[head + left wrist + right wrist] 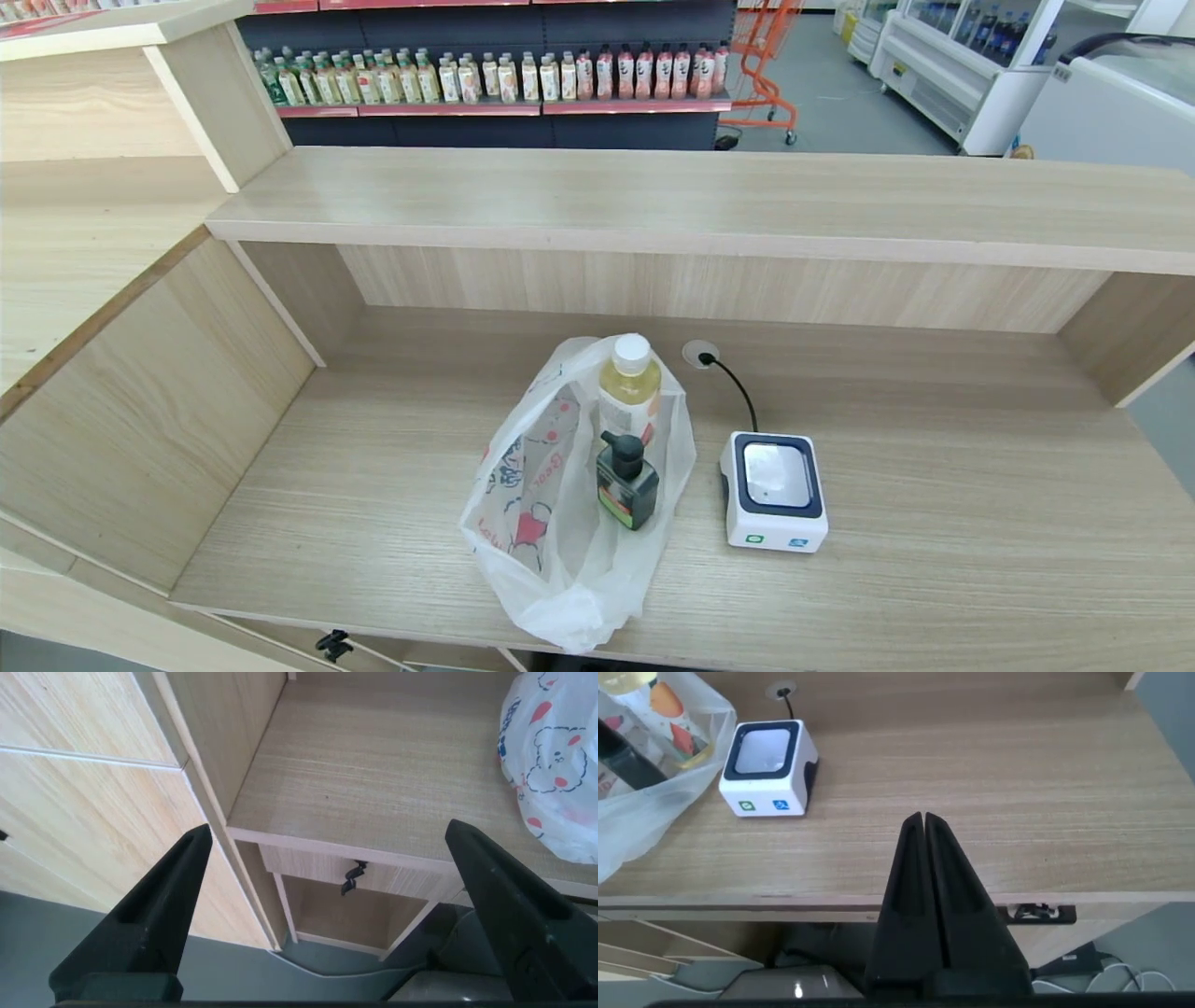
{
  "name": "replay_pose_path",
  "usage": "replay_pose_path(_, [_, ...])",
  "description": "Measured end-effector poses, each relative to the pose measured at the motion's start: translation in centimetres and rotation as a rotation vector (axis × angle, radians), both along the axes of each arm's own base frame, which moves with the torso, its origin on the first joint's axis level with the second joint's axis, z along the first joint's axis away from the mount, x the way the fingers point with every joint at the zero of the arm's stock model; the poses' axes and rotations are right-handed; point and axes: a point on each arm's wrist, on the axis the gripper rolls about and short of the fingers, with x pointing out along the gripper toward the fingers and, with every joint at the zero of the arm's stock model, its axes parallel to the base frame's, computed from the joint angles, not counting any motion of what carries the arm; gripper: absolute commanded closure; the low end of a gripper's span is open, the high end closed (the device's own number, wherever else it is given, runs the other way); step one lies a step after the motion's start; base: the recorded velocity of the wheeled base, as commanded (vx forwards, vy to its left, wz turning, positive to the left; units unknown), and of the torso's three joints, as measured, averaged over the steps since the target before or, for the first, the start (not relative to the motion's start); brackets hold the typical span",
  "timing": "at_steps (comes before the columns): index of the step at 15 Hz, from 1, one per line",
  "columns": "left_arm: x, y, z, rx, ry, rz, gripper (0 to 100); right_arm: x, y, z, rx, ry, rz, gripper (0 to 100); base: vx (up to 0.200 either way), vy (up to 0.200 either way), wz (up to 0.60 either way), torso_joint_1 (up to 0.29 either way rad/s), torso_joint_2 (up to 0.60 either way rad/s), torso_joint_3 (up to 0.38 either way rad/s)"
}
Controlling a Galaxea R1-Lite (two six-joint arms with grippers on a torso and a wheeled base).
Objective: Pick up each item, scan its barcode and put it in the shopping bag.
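I see the white shopping bag (551, 523) standing open in the middle of the wooden counter (934, 485). Two things are inside it. A tall bottle of yellow drink (630, 385) with a white cap stands at the far side of the bag. A small dark bottle (626, 485) with a black pump top stands just in front of it, on the near side. I cannot tell if the two bottles touch. The bag has red and blue pictures on its left side.

Just to the right of the bag sits the white scanner (773, 490). It has a dark frame around its glass top. A black cord (739, 390) runs from the far side of the scanner to a round hole (700, 354) in the counter.

My left gripper (327, 833) is down by the near left corner of the counter, left of the bag. Its two fingers are wide apart with nothing between them. My right gripper (923, 819) is at the near edge of the counter, to the right of the scanner. Its fingers are pressed together with nothing in them.

Far behind the counter, a shelf (485, 109) holds a long row of drink bottles.
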Motion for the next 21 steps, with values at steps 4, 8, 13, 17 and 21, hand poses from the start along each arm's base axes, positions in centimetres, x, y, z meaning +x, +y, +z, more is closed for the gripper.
replay_pose_path(4, [0.0, 0.0, 0.0, 0.0, 0.0, 0.0, 0, 0.0, 0.0, 0.0, 0.0, 0.0, 0.0, 100, 0.05, 0.0, 0.0, 0.002, 0.0, -0.001])
replay_pose_path(8, [0.0, 0.0, 0.0, 0.0, 0.0, 0.0, 0, 0.0, 0.0, 0.01, 0.0, 0.0, 0.0, 100, 0.05, 0.0, 0.0, -0.002, 0.0, 0.001])
replay_pose_path(13, [0.0, 0.0, 0.0, 0.0, 0.0, -0.002, 0, 0.01, 0.01, 0.0, 0.0, 0.001, 0.0, 100, 0.0, 0.0, 0.0, 0.0, 0.0, 0.0])
replay_pose_path(17, [0.0, 0.0, 0.0, 0.0, 0.0, -0.001, 0, 0.01, 0.01, 0.01, 0.0, 0.0, 0.0, 100, 0.0, 0.0, 0.0, 0.0, 0.0, 0.0])
replay_pose_path(21, [0.0, 0.0, 0.0, 0.0, 0.0, 0.0, 0, 0.01, 0.01, 0.01, -0.001, 0.001, 0.001, 100, 0.0, 0.0, 0.0, 0.0, 0.0, 0.0])
